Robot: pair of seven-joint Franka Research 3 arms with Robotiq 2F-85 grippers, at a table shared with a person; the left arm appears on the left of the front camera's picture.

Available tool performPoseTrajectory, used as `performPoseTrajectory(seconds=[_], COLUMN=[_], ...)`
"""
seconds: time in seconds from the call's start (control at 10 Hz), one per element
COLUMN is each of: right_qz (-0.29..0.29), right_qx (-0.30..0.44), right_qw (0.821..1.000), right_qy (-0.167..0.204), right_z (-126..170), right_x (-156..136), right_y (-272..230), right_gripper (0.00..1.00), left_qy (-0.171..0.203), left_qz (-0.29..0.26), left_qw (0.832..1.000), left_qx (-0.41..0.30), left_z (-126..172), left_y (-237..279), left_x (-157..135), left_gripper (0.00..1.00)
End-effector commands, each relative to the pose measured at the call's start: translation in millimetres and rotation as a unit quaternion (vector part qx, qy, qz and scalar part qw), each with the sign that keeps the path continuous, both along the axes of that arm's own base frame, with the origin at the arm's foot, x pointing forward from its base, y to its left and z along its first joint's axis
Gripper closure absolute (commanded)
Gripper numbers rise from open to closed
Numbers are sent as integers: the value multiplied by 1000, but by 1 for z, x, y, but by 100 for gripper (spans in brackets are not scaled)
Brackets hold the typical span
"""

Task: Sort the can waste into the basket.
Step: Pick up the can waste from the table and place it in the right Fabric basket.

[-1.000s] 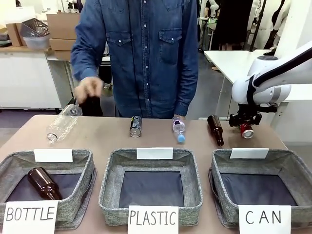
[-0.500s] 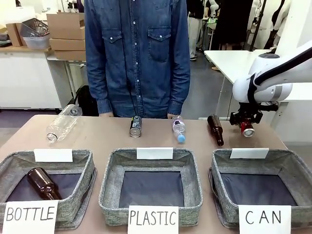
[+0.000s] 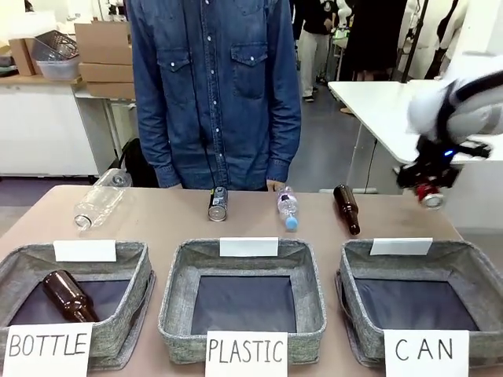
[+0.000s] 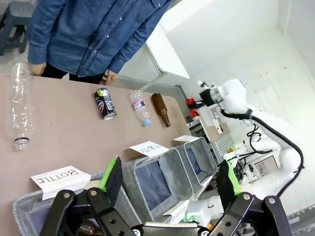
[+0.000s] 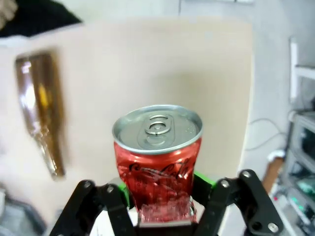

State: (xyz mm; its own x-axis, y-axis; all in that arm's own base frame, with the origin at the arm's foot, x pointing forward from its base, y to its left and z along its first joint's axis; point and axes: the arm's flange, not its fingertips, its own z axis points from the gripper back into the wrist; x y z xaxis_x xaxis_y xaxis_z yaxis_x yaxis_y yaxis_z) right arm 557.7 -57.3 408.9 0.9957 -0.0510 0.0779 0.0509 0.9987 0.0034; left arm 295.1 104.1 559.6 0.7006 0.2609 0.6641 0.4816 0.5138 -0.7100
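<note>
Red, crushed metal is showing in the right gripper [image 3: 425, 181], whose 2 jaws are pinching the red can [image 3: 431, 198] up in the air. Below that gripper and nearer the robot, the CAN basket [image 3: 471, 267] is sitting. The dark can [image 3: 218, 203] is lying far to its left. The left gripper [image 4: 170, 176] is hanging with jaws spread, empty.

A red can [image 5: 157, 164] topped in silver is seen; the basket [image 3: 481, 275] is woven in grey, dark-bottomed; the counter [image 3: 157, 224] is coloured tan.
</note>
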Motion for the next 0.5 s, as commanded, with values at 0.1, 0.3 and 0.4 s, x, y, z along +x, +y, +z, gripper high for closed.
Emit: performPoseTrajectory(seconds=[0.1,0.3,0.4], right_qz=[102,308,411], right_qx=[52,128,146], right_qw=[993,943,900], right_qy=[18,-19,-9], right_z=[47,48,43], right_x=[-105,-160,-177], right_y=[-16,-10,-1], right_gripper=[76,76,76], left_qy=[-14,-14,-14], left_qz=[-3,-3,-3], left_qw=[1000,1000,1000], left_qx=[-3,-3,-3], left_z=[1,1,1], left_y=[-1,-1,-1], left_x=[2,2,2], left_gripper=[0,0,0])
